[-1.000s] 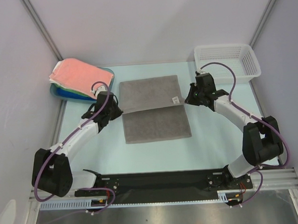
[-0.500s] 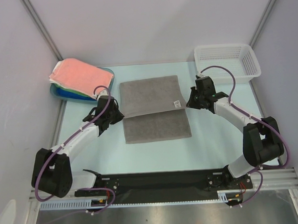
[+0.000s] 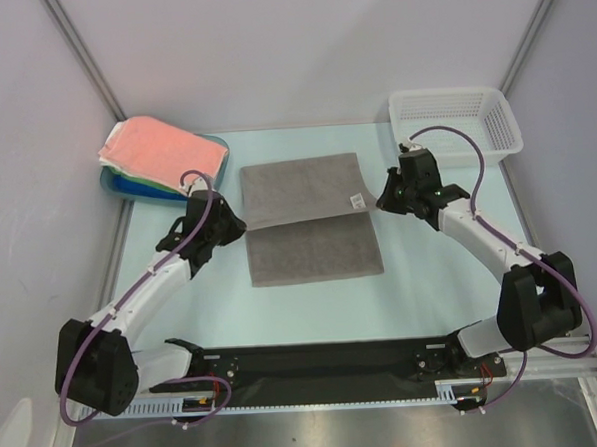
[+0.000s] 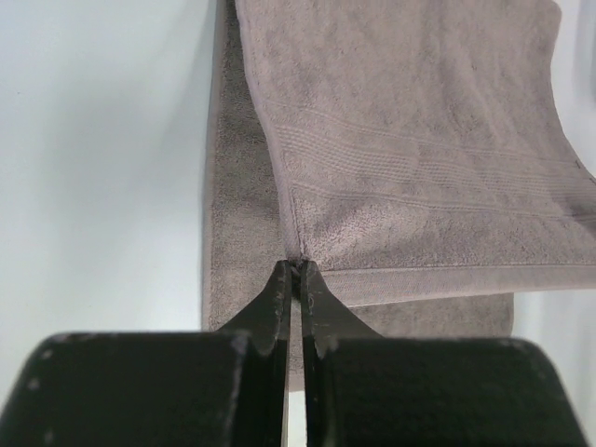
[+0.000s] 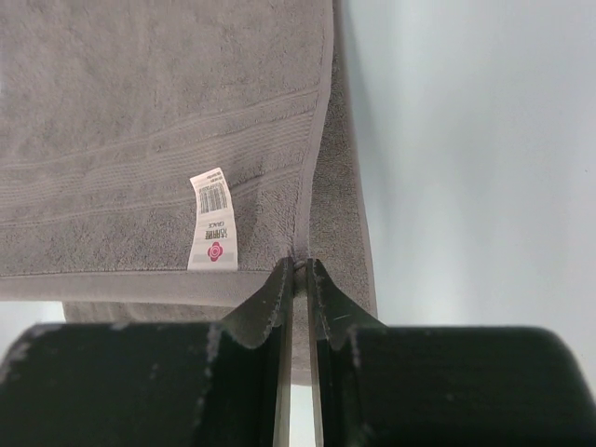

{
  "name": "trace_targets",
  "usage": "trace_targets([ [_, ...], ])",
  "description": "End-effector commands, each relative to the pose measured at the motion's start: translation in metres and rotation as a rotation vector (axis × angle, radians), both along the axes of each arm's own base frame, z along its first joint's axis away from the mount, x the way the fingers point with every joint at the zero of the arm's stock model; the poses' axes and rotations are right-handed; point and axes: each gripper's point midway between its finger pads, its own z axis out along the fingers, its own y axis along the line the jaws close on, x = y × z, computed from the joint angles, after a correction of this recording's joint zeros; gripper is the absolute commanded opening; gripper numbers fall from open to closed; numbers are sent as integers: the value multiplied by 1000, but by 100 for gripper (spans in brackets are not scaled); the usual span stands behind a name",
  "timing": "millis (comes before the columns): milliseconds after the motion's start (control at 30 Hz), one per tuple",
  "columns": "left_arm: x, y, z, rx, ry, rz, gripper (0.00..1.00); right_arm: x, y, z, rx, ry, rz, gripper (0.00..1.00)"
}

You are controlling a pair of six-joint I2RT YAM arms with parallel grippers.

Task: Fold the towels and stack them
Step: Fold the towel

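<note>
A grey towel [image 3: 308, 218] lies in the middle of the table, with one half lifted over the other. My left gripper [image 3: 237, 225] is shut on the left corner of the lifted edge. In the left wrist view the fingertips [image 4: 296, 265] pinch the hem corner of the towel [image 4: 419, 140]. My right gripper [image 3: 379, 201] is shut on the right corner; the right wrist view shows it [image 5: 300, 264] pinching the towel [image 5: 140, 93] beside a white tag [image 5: 210, 219]. A stack of folded towels [image 3: 159, 146], salmon pink on top, sits at the back left.
The stack rests in a blue tray [image 3: 126, 183] at the back left. A white perforated basket [image 3: 504, 133] stands at the back right. A black rail [image 3: 316, 368] runs along the near edge between the arm bases. Grey walls close in the sides and back.
Both grippers stay shut on the towel's corners. The held edge dipped slightly towards me, then rose back. Both arms' elbows have swung outward and nearer.
</note>
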Motion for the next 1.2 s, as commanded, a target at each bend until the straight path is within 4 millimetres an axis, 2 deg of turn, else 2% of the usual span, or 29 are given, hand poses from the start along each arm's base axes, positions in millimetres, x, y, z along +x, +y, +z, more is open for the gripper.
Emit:
trace_targets([
  [0,-4,13,9,45,-21,17,0,2,-18,23,-50,-58,-53,0],
  [233,-12,14,8,37,-25,17,0,-5,-20,25,-46,-63,-56,0],
  [467,-19,14,0,26,-19,11,0,-16,-16,16,-36,-49,-37,0],
  [600,-26,13,-16,17,7,3,0,-24,-13,1,-28,-22,-26,0],
  [733,-32,8,-31,-1,36,-11,0,-36,-8,-22,-23,23,-8,0],
  [867,-36,7,-44,-3,61,-18,0,-40,-8,-33,-26,44,-8,0],
  [1033,-35,6,-41,1,59,-23,0,-36,-9,-25,-33,27,-14,0],
  [1167,-31,9,-20,10,22,-14,0,-32,-11,-6,-35,-6,-26,0],
])
